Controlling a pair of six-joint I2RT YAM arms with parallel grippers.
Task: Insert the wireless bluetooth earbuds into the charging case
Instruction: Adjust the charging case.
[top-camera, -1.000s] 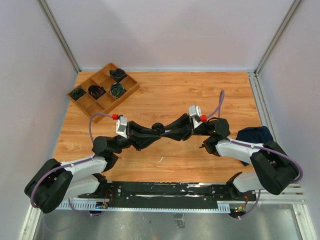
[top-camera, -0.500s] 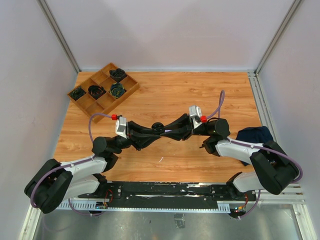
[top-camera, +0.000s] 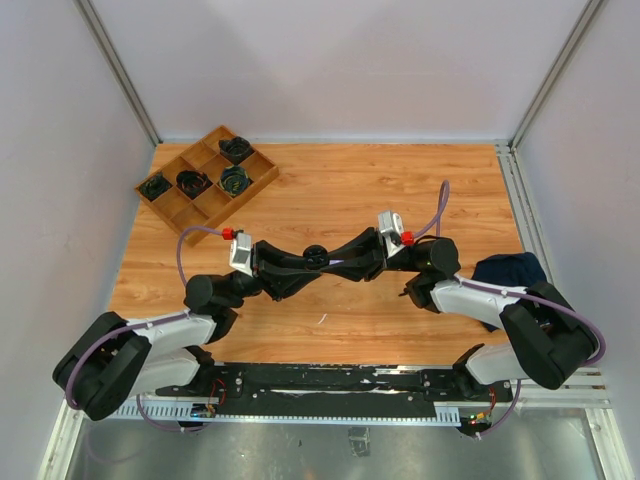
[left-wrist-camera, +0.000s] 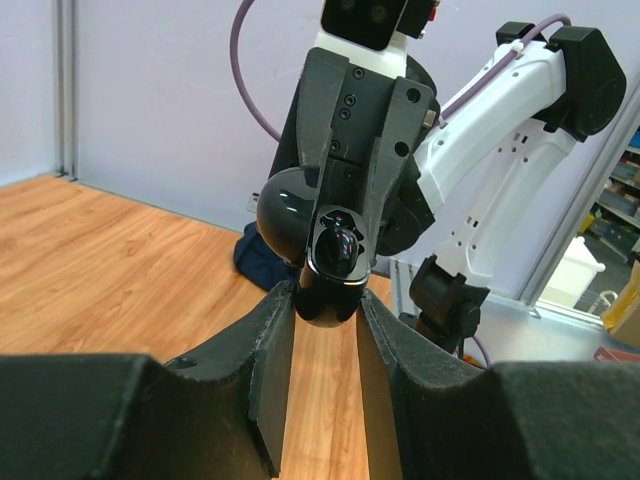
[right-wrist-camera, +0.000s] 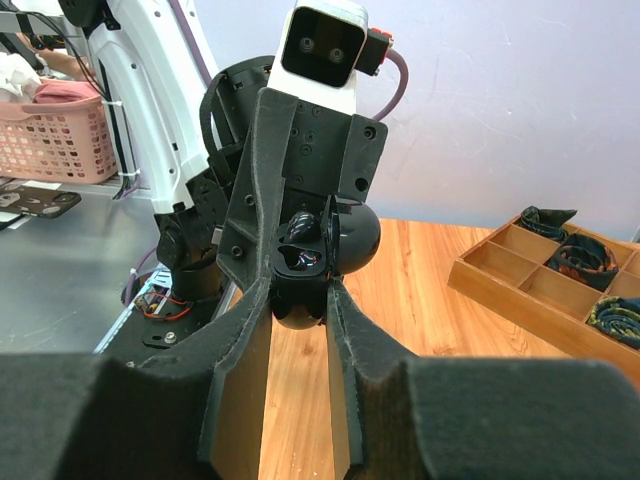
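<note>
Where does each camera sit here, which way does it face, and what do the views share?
Top external: above and behind the bases, looking down on the table; left arm and right arm show whole, left gripper and right gripper meeting at the charging case.
Left wrist: on the left arm, facing the right arm; own fingers at the bottom.
Right wrist: on the right arm, facing the left arm and the tray; own fingers at the bottom.
Shared: all three show the case; both wrist views show it open.

R tool (right-wrist-camera: 298, 288) clamps open black charging case (right-wrist-camera: 300, 312), earbud (right-wrist-camera: 297, 228) inside; L tool (right-wrist-camera: 300, 250) facing; tray of rolled cloth at table's left.
</note>
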